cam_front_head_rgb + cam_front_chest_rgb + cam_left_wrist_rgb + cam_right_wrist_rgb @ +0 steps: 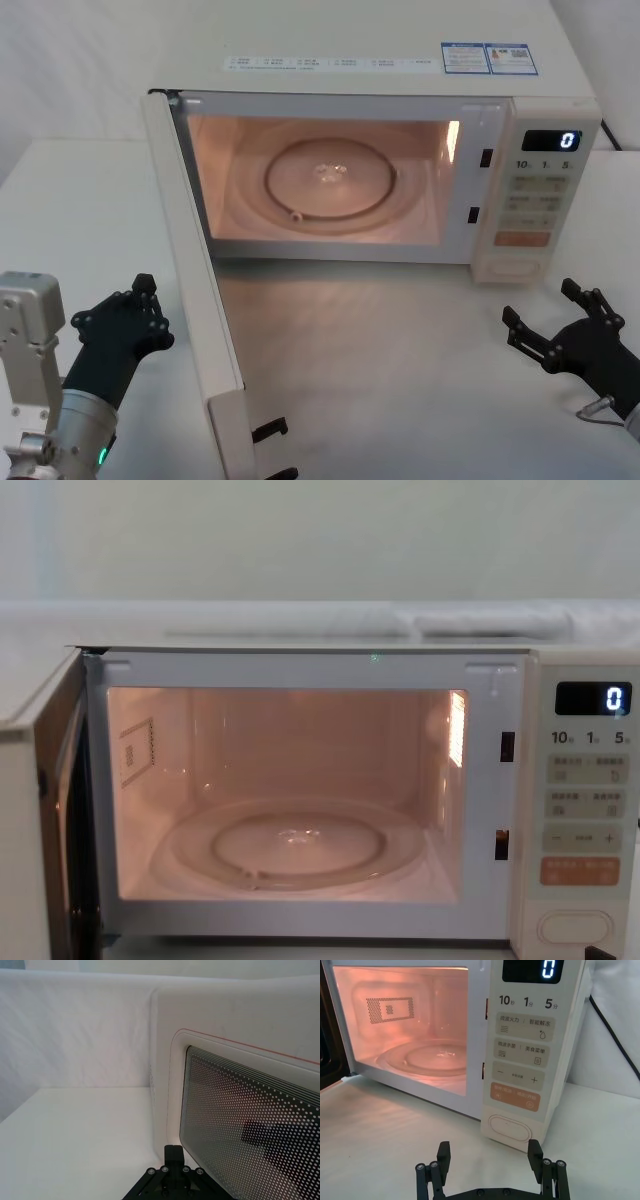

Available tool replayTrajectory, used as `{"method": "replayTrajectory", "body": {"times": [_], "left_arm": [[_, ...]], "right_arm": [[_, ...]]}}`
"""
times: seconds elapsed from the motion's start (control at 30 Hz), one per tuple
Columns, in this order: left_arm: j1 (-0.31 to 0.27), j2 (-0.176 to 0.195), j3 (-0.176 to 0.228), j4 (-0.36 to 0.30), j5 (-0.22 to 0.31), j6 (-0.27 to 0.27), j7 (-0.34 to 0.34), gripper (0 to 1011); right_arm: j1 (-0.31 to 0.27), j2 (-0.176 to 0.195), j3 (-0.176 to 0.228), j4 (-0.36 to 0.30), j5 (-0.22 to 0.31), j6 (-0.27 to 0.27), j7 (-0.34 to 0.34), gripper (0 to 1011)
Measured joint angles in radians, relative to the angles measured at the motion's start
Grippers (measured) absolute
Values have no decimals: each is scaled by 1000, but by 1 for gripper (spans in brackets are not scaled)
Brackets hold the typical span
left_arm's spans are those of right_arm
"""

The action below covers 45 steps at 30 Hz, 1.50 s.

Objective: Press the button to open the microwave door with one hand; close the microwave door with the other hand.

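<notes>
The microwave sat at the back of the table, lit inside, its door swung fully open toward the robot's left. So the press looked done and the closing step was in hand. The left gripper waited just outside the door, jaws shut and empty; next it would need to push that panel shut. The right gripper hung open and empty before the button, which its wrist view showed plainly, while the left wrist view gave the door's dotted window.
</notes>
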Motion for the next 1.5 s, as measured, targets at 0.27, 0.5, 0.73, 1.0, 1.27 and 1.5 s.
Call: {"method": "replayTrajectory", "body": {"times": [0.27,0.5,0.73,1.0,1.27,1.5], "left_arm": [[0,0,0,0,0,0,0,0],[0,0,0,0,0,0,0,0],[0,0,0,0,0,0,0,0],[0,0,0,0,0,0,0,0],[29,5,-28,-46,4,12,-40,0],[92,19,-76,-125,-10,21,-83,0]], "right_arm": [[0,0,0,0,0,0,0,1000],[0,0,0,0,0,0,0,1000],[0,0,0,0,0,0,0,1000],[0,0,0,0,0,0,0,1000],[0,0,0,0,0,0,0,1000],[0,0,0,0,0,0,0,1000]]}}
